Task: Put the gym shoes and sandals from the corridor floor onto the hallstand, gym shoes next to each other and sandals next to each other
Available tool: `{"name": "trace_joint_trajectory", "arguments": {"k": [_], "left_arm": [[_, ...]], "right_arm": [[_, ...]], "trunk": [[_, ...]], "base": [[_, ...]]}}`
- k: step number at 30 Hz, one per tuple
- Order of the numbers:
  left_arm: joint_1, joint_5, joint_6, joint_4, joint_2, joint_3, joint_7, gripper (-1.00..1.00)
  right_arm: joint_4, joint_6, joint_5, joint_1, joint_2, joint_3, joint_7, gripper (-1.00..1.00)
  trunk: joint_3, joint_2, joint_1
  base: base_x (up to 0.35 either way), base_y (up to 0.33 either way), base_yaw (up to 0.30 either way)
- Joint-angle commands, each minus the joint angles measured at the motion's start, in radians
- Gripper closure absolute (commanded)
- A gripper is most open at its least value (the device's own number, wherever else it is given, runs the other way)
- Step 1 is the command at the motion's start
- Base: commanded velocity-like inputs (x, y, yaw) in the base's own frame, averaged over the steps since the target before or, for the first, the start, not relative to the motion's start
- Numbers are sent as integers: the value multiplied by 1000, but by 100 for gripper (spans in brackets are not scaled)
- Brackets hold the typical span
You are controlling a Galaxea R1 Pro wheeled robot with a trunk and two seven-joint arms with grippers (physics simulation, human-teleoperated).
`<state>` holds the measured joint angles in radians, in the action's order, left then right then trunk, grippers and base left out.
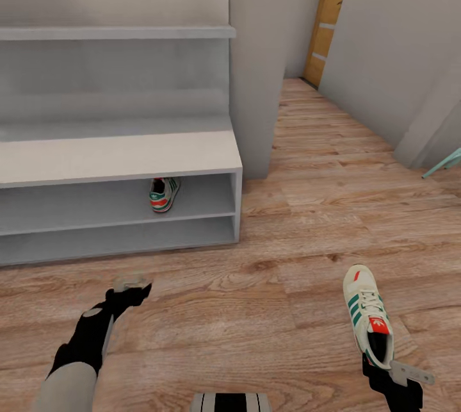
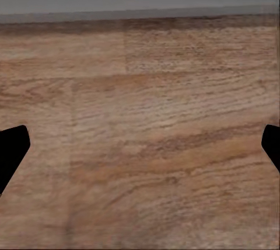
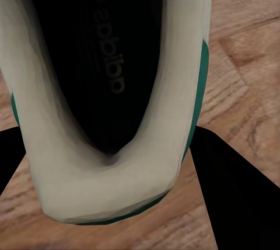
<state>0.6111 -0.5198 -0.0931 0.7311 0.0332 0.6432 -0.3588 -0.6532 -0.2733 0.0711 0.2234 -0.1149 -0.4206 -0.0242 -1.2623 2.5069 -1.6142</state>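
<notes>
One gym shoe [image 1: 164, 194] stands on the upper of the two low shelves of the light-grey hallstand [image 1: 121, 156], near its right end. The other gym shoe [image 1: 367, 316] is at the lower right over the wood floor [image 1: 256, 309], toe pointing away. My right gripper [image 1: 386, 367] is shut on its heel; in the right wrist view the white heel [image 3: 111, 186] sits between the black fingers [image 3: 233, 191]. My left gripper [image 1: 131, 287] hangs open and empty above the floor in front of the rack, its fingers [image 2: 11, 150] wide apart. The sandals are out of view.
A grey wall pillar [image 1: 256, 59] stands right of the hallstand. The corridor runs on past it to an orange door frame [image 1: 330, 15]. A teal edge [image 1: 445, 165] pokes in at the far right.
</notes>
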Motion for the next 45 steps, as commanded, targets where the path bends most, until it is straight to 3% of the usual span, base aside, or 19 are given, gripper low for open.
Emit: {"name": "trace_joint_trajectory", "arguments": {"k": [1, 4, 8, 9, 17, 19, 27, 45], "left_arm": [[-22, 12, 20, 6, -5, 7, -23, -100], [-114, 78, 110, 12, -32, 6, -67, -100], [-185, 120, 149, 11, -50, 7, -84, -100], [-234, 141, 167, 10, -60, 10, -89, -100], [-323, 157, 213, -3, -70, 33, -79, -100], [-335, 159, 215, -4, -69, 58, -77, -100], [-340, 159, 246, -4, -64, 99, -76, -100], [-340, 159, 248, -1, -65, 140, -77, -100]], "right_arm": [[1, -3, 7, 1, 0, -2, -4, 100], [1, -3, 7, 1, 1, -1, -3, 100], [0, -3, 7, 1, 0, -1, -3, 100], [0, -4, 7, 1, 0, -1, -3, 100], [4, -4, 8, 1, 5, -1, -1, 100], [16, -5, 8, 0, 6, -1, 0, 100], [57, -7, 7, 0, 7, -1, -3, 100], [66, -7, 7, 0, 7, -1, -5, 100]], "trunk": [[-1, 0, 0], [-1, 0, 0], [-1, 0, 0], [-1, 0, 0], [-1, 0, 0], [-1, 0, 0], [-1, 0, 0], [-1, 0, 0]], "base": [[0, 0, 0], [0, 0, 0], [0, 0, 0], [0, 0, 0], [0, 0, 0], [0, 0, 0], [-1, 138, 0], [-98, 303, 0]]}}
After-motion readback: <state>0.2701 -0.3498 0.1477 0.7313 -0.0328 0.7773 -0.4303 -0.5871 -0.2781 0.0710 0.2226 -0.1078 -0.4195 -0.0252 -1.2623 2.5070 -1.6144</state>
